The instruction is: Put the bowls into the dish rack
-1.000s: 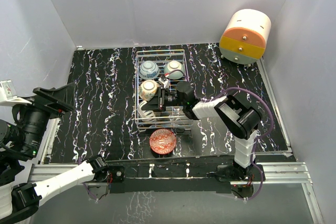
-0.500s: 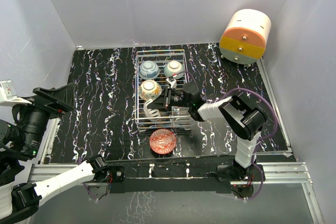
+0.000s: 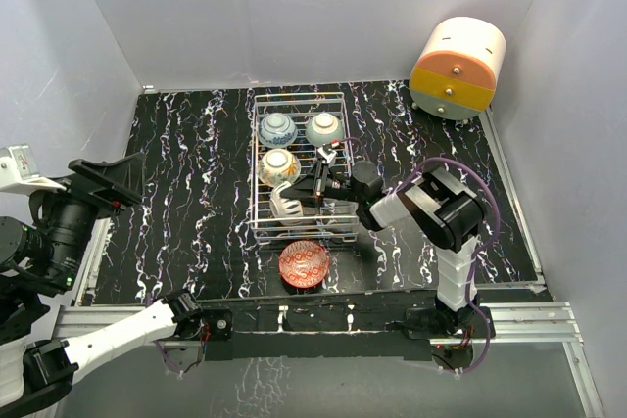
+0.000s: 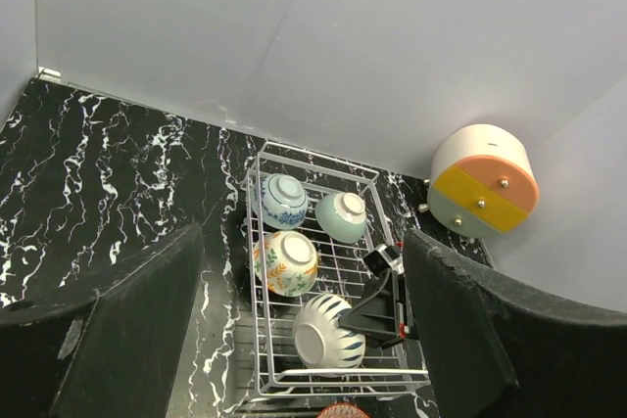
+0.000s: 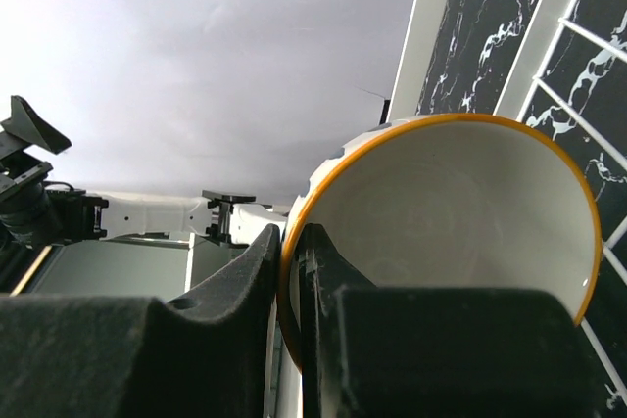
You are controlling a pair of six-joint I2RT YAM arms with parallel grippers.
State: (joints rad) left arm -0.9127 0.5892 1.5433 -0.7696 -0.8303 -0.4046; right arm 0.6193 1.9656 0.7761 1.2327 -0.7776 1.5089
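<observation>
Three bowls (image 3: 277, 128) racked; right fingers (image 5: 441, 349) clamp the fourth bowl (image 3: 284, 205) by its rim inside the dish rack (image 3: 299, 96) (left fingers (image 4: 127, 330) spread, empty). Red bowl (image 3: 303, 263) outstanding.

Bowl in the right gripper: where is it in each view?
Top external: the held bowl, tilted at the dish rack's near end.
Left wrist: low centre, same rack end, blue-striped outside.
Right wrist: fills centre, right gripper pinching its orange rim.
Shared landmark: the dish rack.
</observation>
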